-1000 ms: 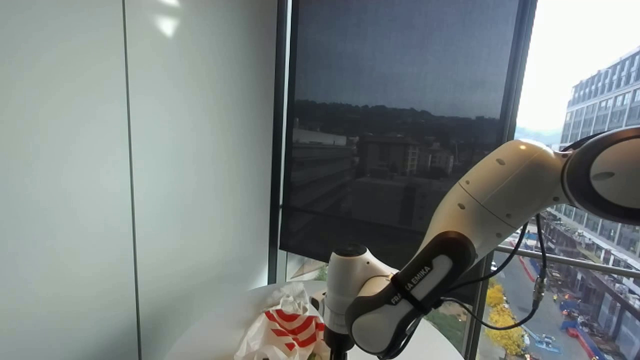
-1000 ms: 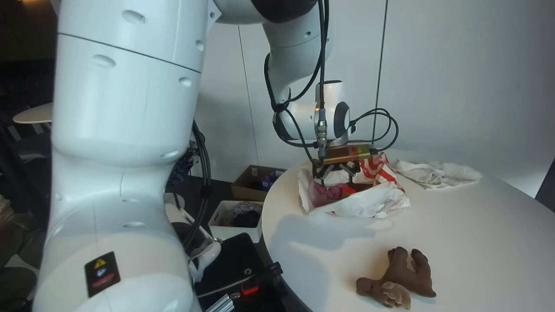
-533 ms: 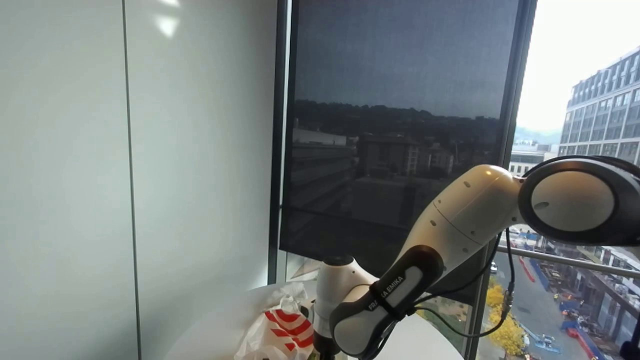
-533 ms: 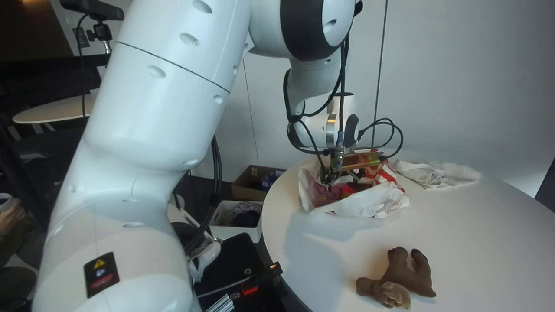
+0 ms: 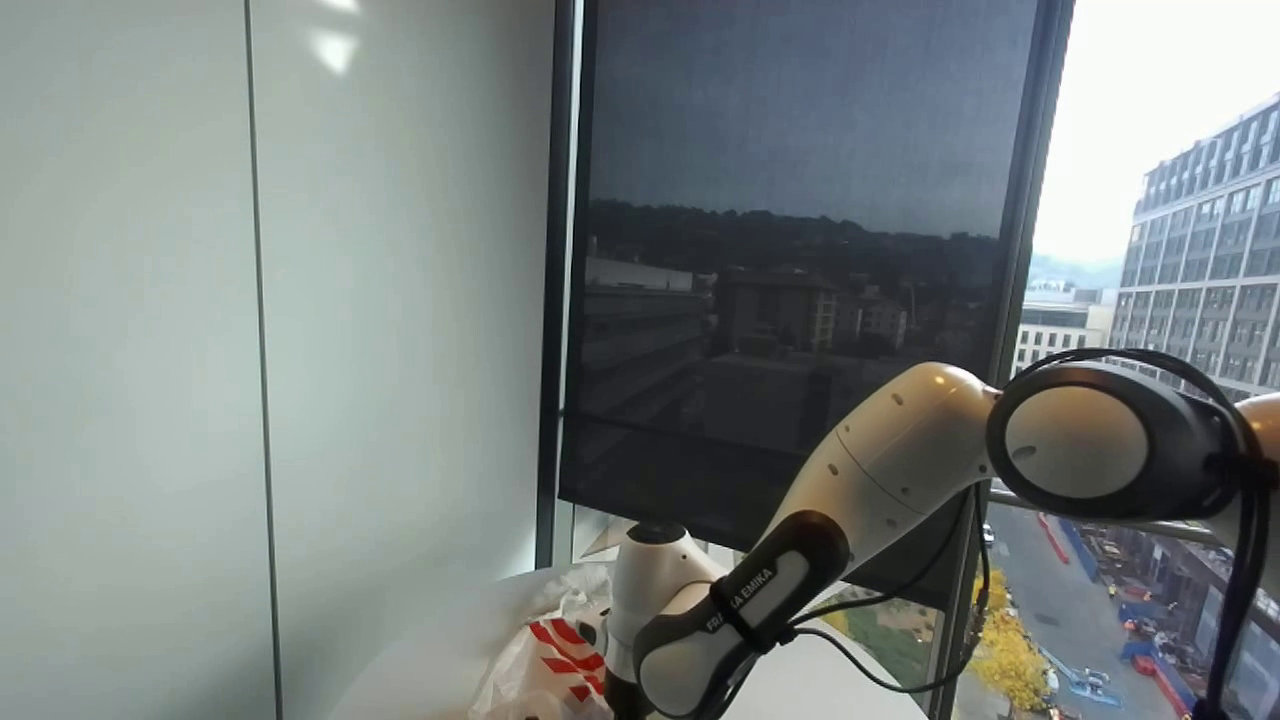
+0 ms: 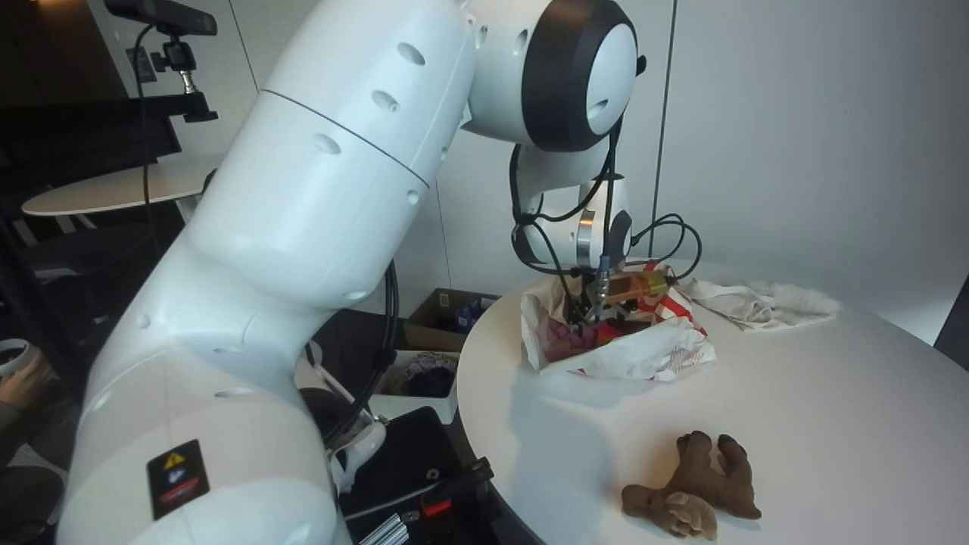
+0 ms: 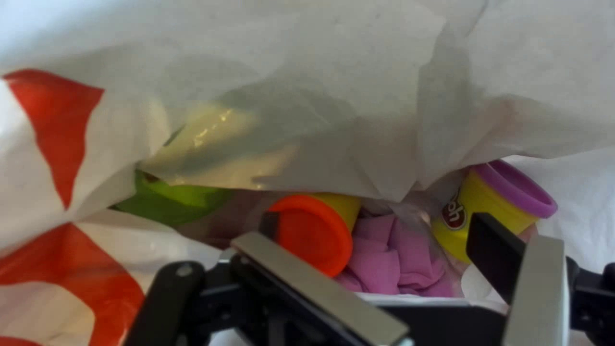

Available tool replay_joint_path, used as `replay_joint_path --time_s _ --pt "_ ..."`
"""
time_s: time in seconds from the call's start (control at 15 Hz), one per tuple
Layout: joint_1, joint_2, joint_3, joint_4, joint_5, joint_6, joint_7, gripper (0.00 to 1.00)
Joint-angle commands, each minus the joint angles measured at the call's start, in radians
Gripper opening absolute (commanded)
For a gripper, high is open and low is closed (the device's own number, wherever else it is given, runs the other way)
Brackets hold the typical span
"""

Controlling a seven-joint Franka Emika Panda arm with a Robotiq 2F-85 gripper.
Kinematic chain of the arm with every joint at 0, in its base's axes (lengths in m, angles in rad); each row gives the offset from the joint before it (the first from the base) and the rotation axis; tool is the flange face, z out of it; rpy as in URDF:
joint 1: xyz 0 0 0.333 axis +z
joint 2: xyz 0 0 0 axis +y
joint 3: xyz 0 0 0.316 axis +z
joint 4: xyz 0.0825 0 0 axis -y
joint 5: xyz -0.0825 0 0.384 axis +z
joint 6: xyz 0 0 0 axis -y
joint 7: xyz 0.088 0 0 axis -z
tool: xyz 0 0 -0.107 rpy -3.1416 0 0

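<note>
A white plastic bag with red stripes (image 6: 643,352) lies with its mouth open on the round table. Over that mouth hangs my gripper (image 6: 602,314), pointing down. In the wrist view the gripper (image 7: 379,240) stands open, with nothing clasped. Between its fingers I see folded pink cloth (image 7: 375,264) inside the bag. A yellow tub with an orange lid (image 7: 312,233) lies by the left finger; contact cannot be told. Near the right finger is a yellow tub with a purple lid (image 7: 495,192). Something green (image 7: 178,199) shows at left, partly under the bag's flap.
A brown plush animal (image 6: 708,481) lies on its side on the white table (image 6: 855,424). A crumpled white cloth (image 6: 764,303) rests behind the bag. Beyond the table edge stand a cardboard box (image 6: 428,325) and a white bin (image 6: 409,405) on the floor.
The arm has come lower and reached further over the table. The gripper has shifted slightly and turned above the bag, staying open. Bag and plush animal look unmoved.
</note>
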Motion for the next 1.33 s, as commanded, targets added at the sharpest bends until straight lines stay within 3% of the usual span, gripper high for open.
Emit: replay_joint_path --time_s 0.0,0.53,0.6,0.67,1.0,1.27 --pt "0.018 0.063 -0.003 0.081 -0.016 -0.005 -0.031 1.0" --pt "0.034 0.156 -0.009 0.156 -0.029 -0.008 -0.065 1.0" --pt "0.037 0.16 -0.013 0.16 -0.038 -0.005 -0.069 0.75" --pt "0.036 0.164 -0.011 0.164 -0.039 -0.009 -0.072 0.74" --pt "0.031 0.138 -0.008 0.146 -0.037 -0.016 -0.082 0.36" --pt "-0.026 0.068 0.043 0.101 0.024 -0.121 -0.111 0.33"
